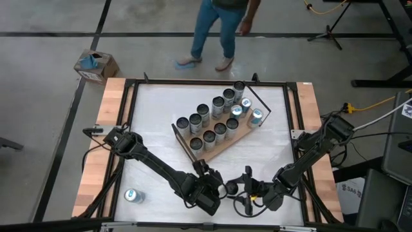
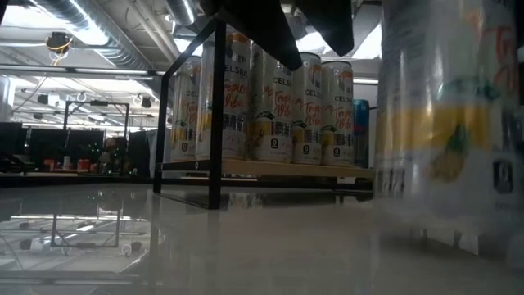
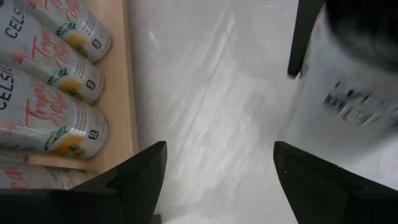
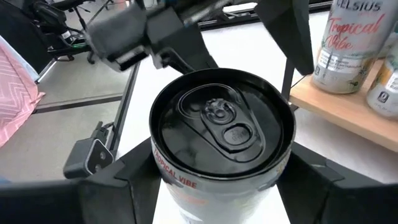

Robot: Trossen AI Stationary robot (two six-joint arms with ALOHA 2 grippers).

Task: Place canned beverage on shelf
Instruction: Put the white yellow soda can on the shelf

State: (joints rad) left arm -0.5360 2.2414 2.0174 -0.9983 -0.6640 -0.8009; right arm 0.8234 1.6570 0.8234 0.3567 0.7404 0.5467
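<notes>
Can: round, black glossy lid with pull tab, centre frame.
Right gripper: clamped on can.
Left gripper: fingers apart, empty.
Shelf: flat pale wood board, upper right.

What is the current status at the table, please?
Right pincer shut on can. Left pincer open, empty, beside it. Shelf nearly full. Spare can near left edge.

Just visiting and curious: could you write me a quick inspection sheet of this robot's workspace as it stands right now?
Surface: white table, pale wooden side planks.
Job's things: shelf carrying two rows of cans; one can in the right gripper.
Clutter: a lone can near the left plank.
Grippers: right gripper shut on the can; left gripper open, empty, close by.
Cables: yellow cable on the floor at right.
Surroundings: cardboard box, a person walking behind the table.
</notes>
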